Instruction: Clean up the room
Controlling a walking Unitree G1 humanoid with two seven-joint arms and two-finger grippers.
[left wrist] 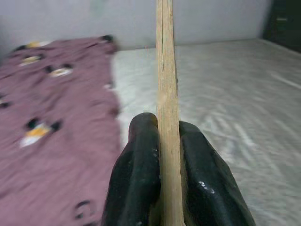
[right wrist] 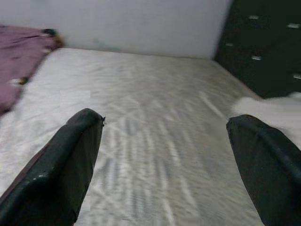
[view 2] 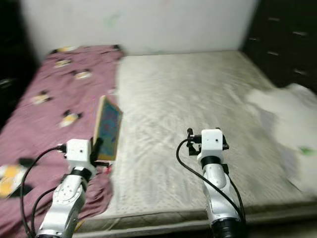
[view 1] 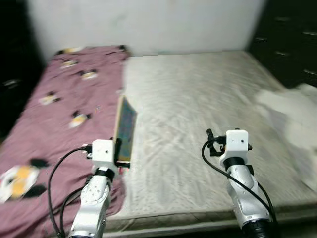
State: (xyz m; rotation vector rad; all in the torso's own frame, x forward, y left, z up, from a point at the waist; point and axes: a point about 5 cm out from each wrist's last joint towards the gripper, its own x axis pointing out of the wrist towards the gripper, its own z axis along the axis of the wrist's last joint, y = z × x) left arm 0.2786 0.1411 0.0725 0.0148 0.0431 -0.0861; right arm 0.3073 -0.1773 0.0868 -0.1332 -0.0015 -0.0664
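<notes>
Left jaws clenched on a thin flat board, right jaws spread wide and holding nothing.

Nearest, in the left wrist view: left gripper pinching the board edge-on, pale wooden rim between the two black fingers. From the head views: same board held upright and slightly tilted above the bed's near left part, broad face colourful but blurred. Right gripper hovering over the bare pale mattress, fingers well apart. Further left, maroon blanket with small panda-like patches. Off to the right, white pillow. Farthest, white wall and dark drawers.
</notes>
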